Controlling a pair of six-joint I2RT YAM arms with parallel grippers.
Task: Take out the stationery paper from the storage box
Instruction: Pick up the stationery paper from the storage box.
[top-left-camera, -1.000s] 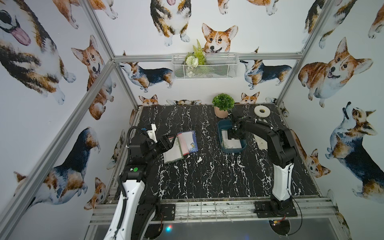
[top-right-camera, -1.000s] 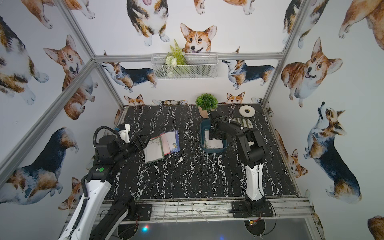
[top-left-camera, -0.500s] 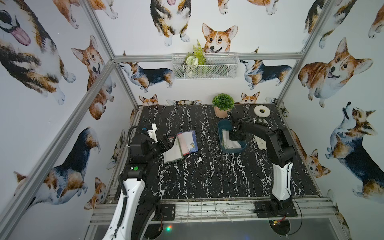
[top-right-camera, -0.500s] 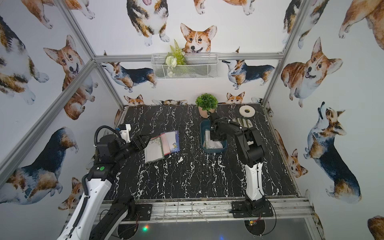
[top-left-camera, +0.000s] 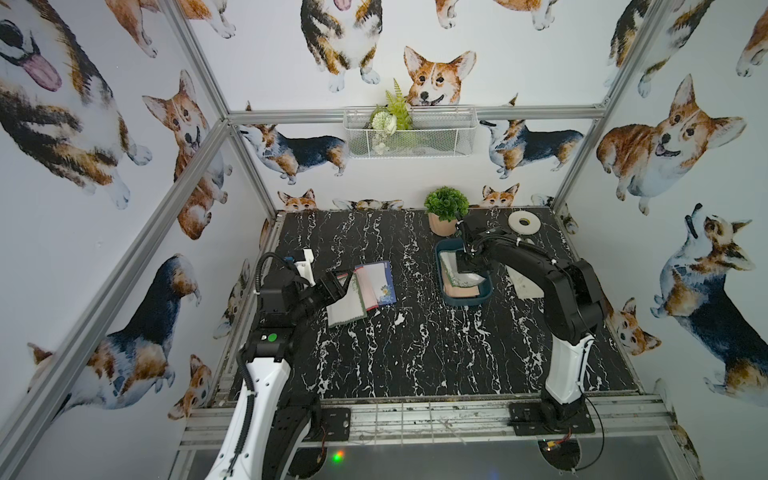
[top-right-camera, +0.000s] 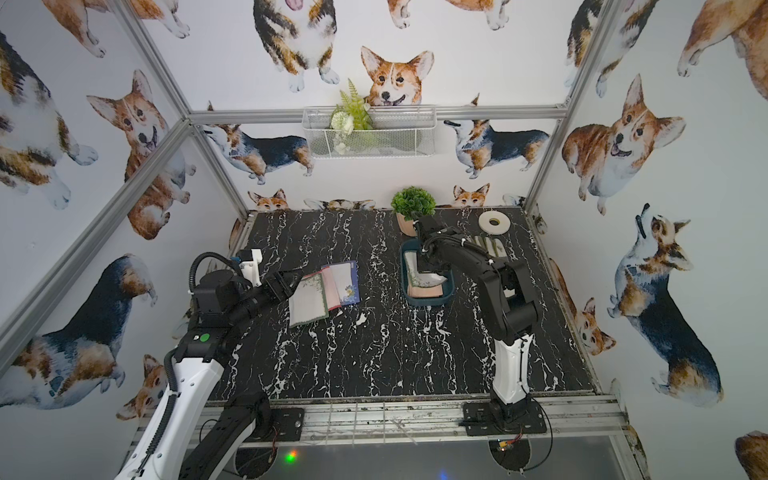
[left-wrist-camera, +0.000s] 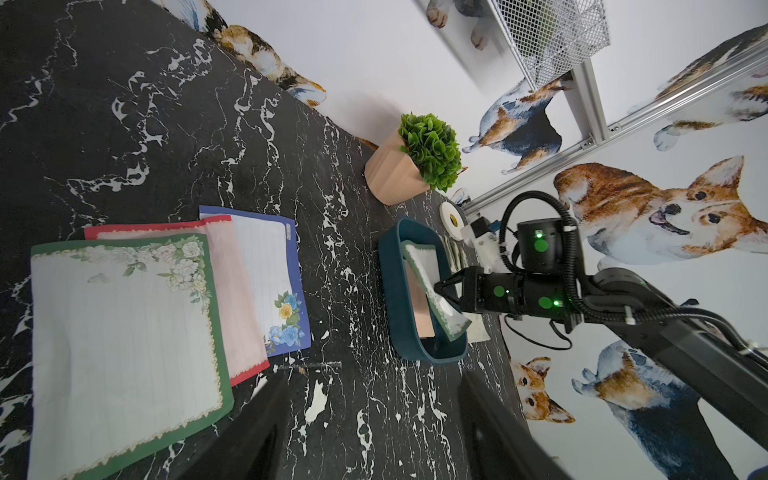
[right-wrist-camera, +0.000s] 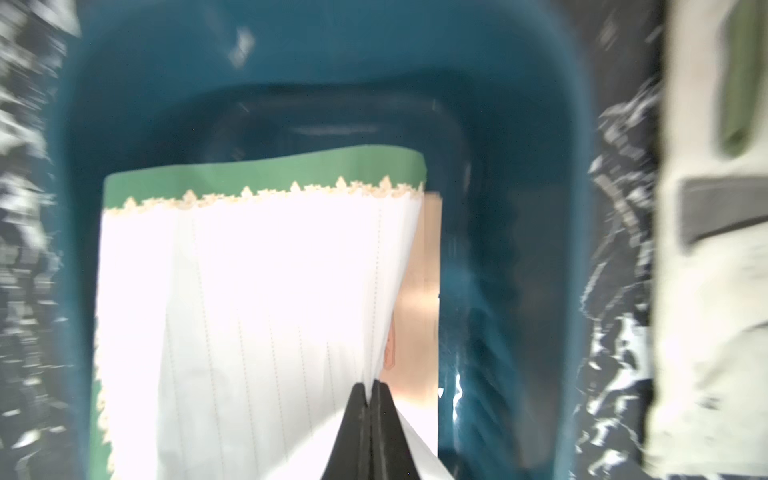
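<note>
- I see a black marble table with the storage box on it.
- My right gripper pinches green-bordered stationery paper inside that box.
- My left gripper gapes beside three sheets on the table.

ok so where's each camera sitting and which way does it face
Top views: high over the front edge, looking down on the table; left arm and right arm show.
Left wrist: faces across the table at the storage box and right gripper; own open fingers show.
Right wrist: looks down into the box; its shut gripper pinches the green-bordered sheet.
Shared: both wrist views show that sheet.
</note>
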